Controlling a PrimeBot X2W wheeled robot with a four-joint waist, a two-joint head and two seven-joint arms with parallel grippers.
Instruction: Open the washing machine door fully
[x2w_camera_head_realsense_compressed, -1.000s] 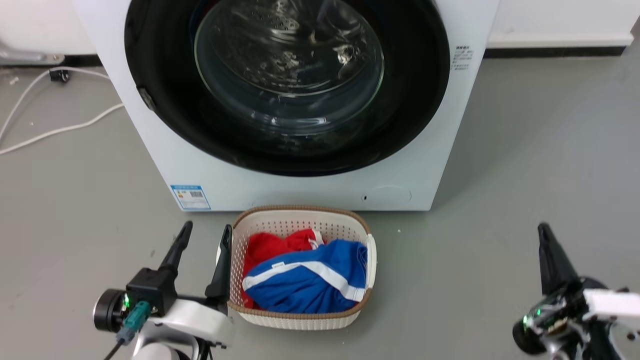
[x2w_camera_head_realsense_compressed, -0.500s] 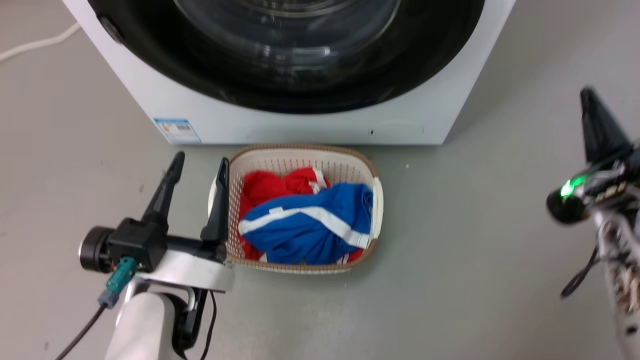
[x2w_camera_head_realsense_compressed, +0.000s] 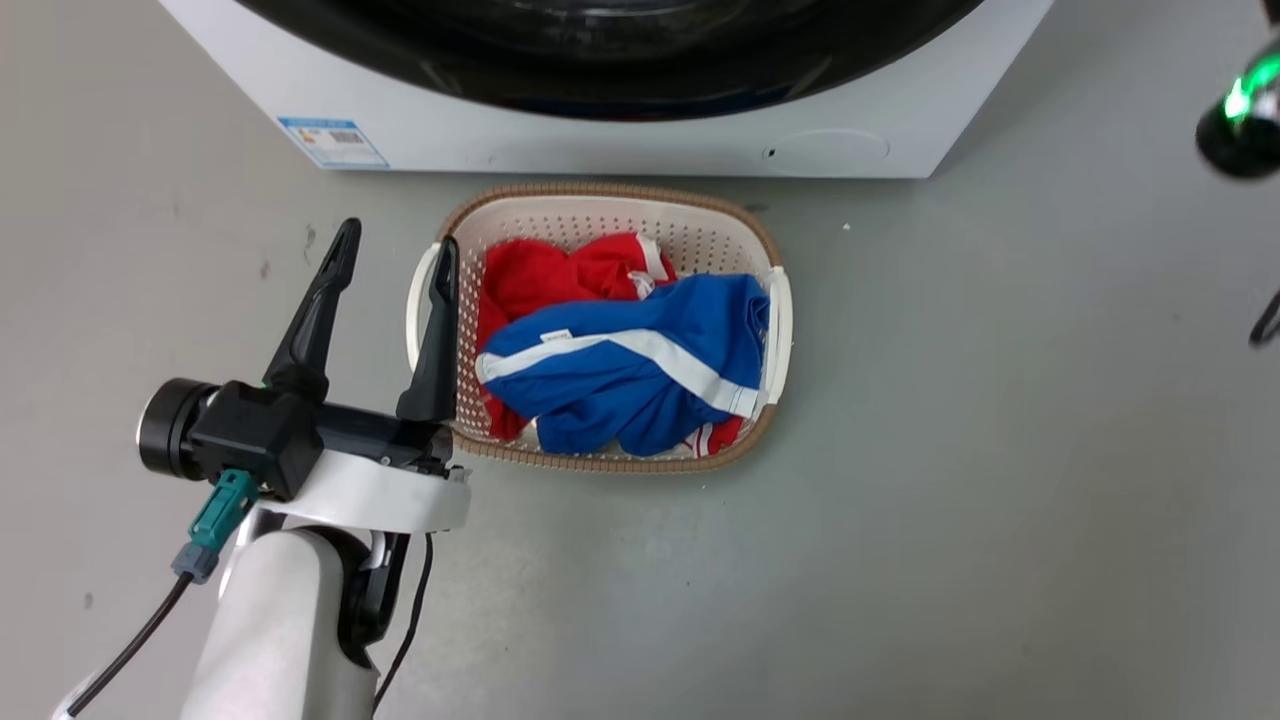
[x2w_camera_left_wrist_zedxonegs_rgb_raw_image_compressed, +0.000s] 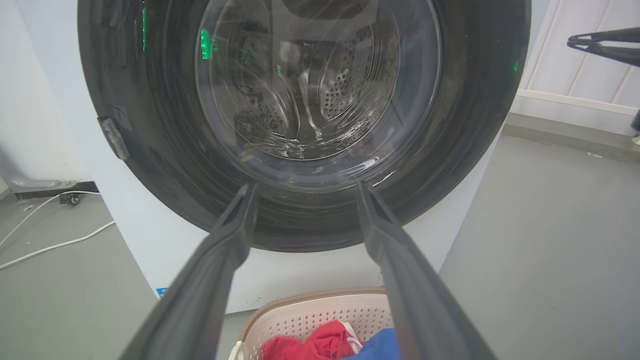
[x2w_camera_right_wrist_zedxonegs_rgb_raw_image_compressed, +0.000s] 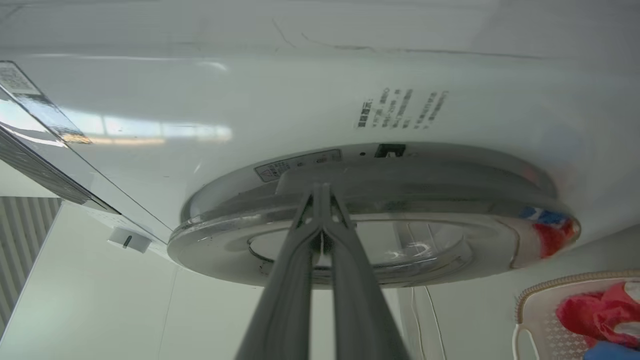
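Just now: noted a downward tip of the head camera over the last second, so put the machine's (x2w_camera_head_realsense_compressed: 600, 148) slide up that view down to camera motion, not to the machine. Logged one true move: right gripper (x2w_camera_right_wrist_zedxonegs_rgb_raw_image_compressed: 320, 192) forward from the near right to the door. Found it clenched, fingers pressed together with nothing between, tips at the rim of the door (x2w_camera_right_wrist_zedxonegs_rgb_raw_image_compressed: 450, 240), seemingly on its right side; cannot tell contact from a near miss. Read this as the reach about done and the pull not yet begun. Saw the left gripper (x2w_camera_head_realsense_compressed: 396, 238) released, fingers spread, raised well above the height of the basket (x2w_camera_head_realsense_compressed: 600, 195) on the floor (x2w_camera_head_realsense_compressed: 1000, 450), well short of the door. Found the door (x2w_camera_left_wrist_zedxonegs_rgb_raw_image_compressed: 475, 125) on the machine's front, beyond the basket: glossy black ring, bulging clear glass centre showing the steel drum (x2w_camera_left_wrist_zedxonegs_rgb_raw_image_compressed: 310, 100) behind, small grey tab (x2w_camera_left_wrist_zedxonegs_rgb_raw_image_compressed: 112, 137) at its left edge. Judged it flush with the front, so shut or nearly; made out no open gap.
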